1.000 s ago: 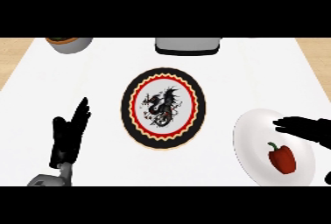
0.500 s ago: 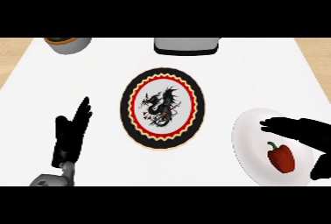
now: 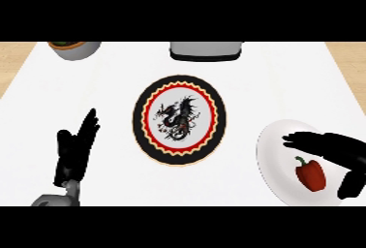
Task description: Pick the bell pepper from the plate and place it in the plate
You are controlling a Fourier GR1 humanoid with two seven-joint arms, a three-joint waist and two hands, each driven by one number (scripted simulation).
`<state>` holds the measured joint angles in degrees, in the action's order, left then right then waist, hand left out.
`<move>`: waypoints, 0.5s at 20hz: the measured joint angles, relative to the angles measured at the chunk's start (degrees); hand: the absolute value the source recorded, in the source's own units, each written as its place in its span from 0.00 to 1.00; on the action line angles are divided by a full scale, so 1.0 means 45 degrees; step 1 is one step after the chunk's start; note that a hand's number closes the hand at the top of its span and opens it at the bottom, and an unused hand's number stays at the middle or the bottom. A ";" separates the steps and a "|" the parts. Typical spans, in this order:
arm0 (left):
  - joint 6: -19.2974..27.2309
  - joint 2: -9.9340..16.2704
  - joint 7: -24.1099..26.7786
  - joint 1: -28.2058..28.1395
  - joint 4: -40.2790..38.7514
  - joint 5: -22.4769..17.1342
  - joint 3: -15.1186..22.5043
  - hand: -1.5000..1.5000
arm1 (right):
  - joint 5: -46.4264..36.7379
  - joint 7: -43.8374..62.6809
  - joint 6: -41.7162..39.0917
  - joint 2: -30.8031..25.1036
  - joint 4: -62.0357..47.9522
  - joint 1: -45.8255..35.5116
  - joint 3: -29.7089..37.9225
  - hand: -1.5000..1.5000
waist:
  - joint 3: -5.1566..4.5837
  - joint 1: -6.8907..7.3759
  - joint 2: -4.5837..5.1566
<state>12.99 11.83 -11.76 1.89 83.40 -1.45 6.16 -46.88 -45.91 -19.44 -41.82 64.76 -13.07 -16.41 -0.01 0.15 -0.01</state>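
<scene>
The red bell pepper (image 3: 310,175) lies on the white plate (image 3: 275,147) at the right of the table (image 3: 114,77), its green stem pointing up the view toward the far edge and its body running back toward the robot, so its long axis goes roughly near-to-far with a slight slant.

Around its far and right sides is the right robot hand (image 3: 325,144). The fingers are straight and spread, pointing left across the plate just beyond the stem, while the thumb hangs down at the pepper's right side. The pepper therefore sits in the open gap below the fingers and left of the thumb (whether anything touches it I cannot tell from this steep angle). Nothing is curled round it yet. To my eye the coming move is a closing one: fingers and thumb would meet across the pepper's short width, which suits how it lies.

The dragon-patterned plate (image 3: 178,155), black-rimmed with a red ring, stands well to the left of the white one, in the middle of the table; it looks like the place to set the pepper down.

The left robot hand (image 3: 75,150) rests open near the lower left, fingers up, much farther from the pepper.
</scene>
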 measured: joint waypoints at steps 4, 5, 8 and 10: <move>-0.0326 0.0111 -0.0341 0.0115 0.0277 -0.0077 -0.0332 0.50 | -0.0389 -0.0164 0.0160 0.0317 -0.0501 -0.0070 0.0080 0.00 | 0.0002 0.0009 0.0003; -0.0275 0.0025 -0.0326 0.0063 0.0317 0.0044 -0.0305 0.50 | -0.0553 -0.0306 0.0335 0.0413 -0.0776 -0.0082 0.0100 0.00 | 0.0004 0.0012 0.0004; -0.0348 -0.0097 -0.0334 0.0171 0.0173 0.0163 -0.0418 0.50 | -0.1014 -0.0341 0.0414 0.0727 -0.1259 -0.0366 0.0071 1.00 | 0.0005 0.0017 0.0010; -0.0354 -0.0258 -0.0129 0.0196 -0.0032 0.0305 -0.0436 0.50 | -0.1315 -0.0564 0.0626 0.0823 -0.1583 -0.0525 0.0129 1.00 | 0.0002 0.0016 0.0008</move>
<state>11.40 10.67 -12.34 2.77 83.25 -0.08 4.20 -52.80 -48.44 -16.63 -38.12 57.63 -15.43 -15.83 0.00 0.22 0.02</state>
